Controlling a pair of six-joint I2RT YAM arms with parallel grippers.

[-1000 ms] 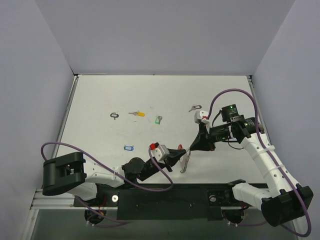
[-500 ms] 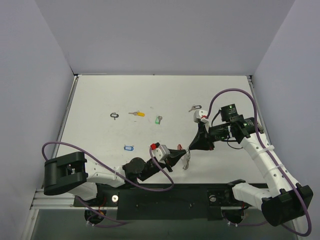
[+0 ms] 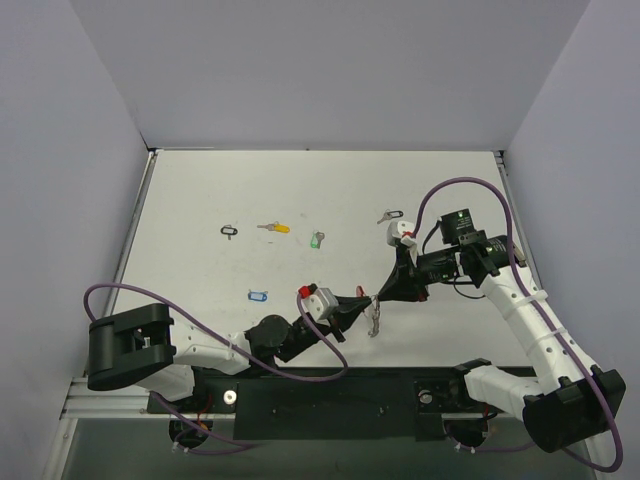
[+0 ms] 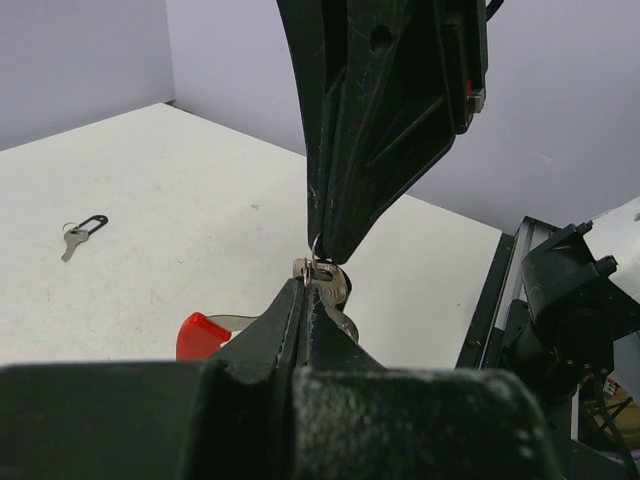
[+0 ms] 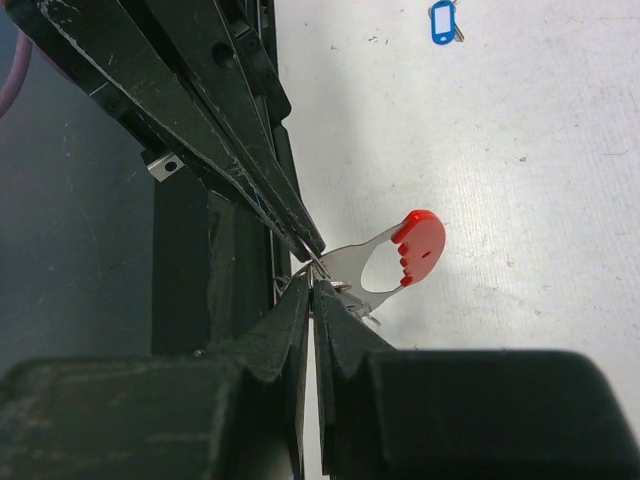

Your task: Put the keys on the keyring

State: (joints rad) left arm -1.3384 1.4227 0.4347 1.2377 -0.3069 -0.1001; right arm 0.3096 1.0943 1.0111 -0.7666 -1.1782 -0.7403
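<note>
Fingers, left: your left fingers (image 4: pixel 283 322) are pressed together, pinching the metal end of the keyring (image 5: pixel 385 262) at their very tips.
Fingers, right: your right fingers (image 5: pixel 285 322) are pressed together too, tip to tip with the left pair, nipping a thin wire loop of the same ring (which loop is too small to tell).
Keyring: it hangs in the air between the two pairs of fingers, over the near middle of the table (image 3: pixel 200 190). Its red tag (image 5: pixel 420 243) sticks out to one side.
Keys lying out: the blue-tagged key (image 3: pixel 259 296), yellow-tagged key (image 3: pixel 272 228), green-tagged key (image 3: pixel 317 240), left black-tagged key (image 3: pixel 230 231) and right black-tagged key (image 3: pixel 389 215) all lie flat on the table, apart from one another.
Progress: I judge you are near the start. The ring is up and gripped, but five keys are unthreaded. A silver piece (image 4: pixel 335 290) sits at the pinch, and I cannot tell whether it is a key already on.
What is left: free one pair of fingers, fetch a key, thread it, then repeat for the rest.
Edges: the pinch point is close to the table's near edge and the base rail (image 3: pixel 330 405), so a dropped ring could slip off toward you.
Open room: there is wide bare table to the far side and left (the walls (image 3: pixel 330 70) close three sides). The right black-tagged key lies near the right fingers, on their far side.
</note>
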